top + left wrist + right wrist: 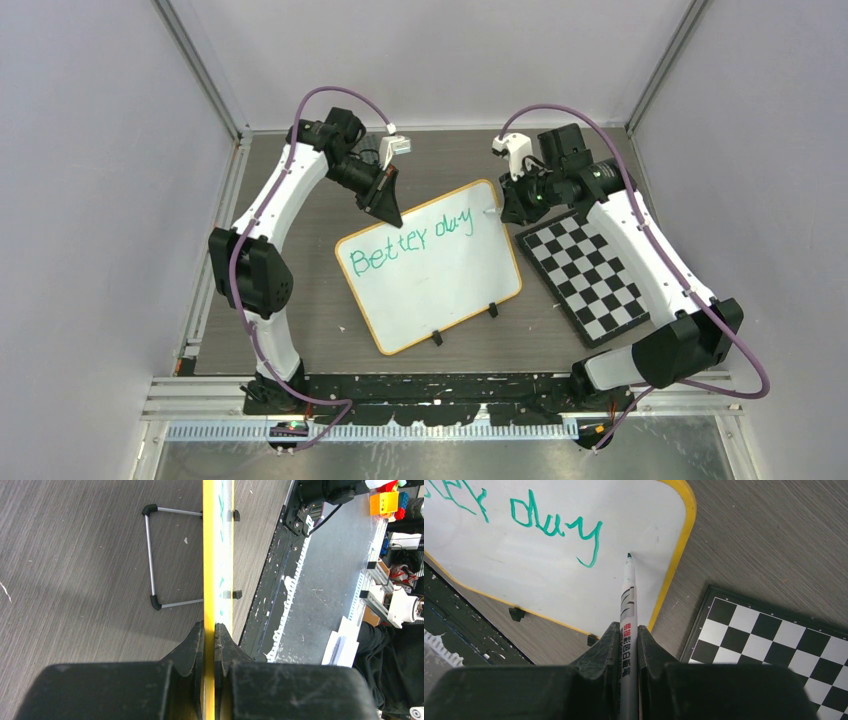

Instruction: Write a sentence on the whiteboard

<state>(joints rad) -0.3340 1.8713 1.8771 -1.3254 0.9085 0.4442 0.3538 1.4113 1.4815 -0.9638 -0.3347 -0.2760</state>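
Two grips: left fingers pinch the whiteboard rim, right fingers the marker; checkerboard alongside.

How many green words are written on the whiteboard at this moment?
2. "Better" stands at the upper left of the whiteboard; "day" follows to its right, just before the tip of the marker. No word appears hidden.

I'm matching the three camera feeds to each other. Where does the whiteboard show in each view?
Top external: whiteboard at the table's centre, turned at an angle.
Left wrist: whiteboard edge-on, a yellow strip down the middle, pinched by the left gripper.
Right wrist: whiteboard upper left, showing "day"; the marker in the right gripper points at it.
Shared landmark: the two black clip feet on one long edge, in all three views.
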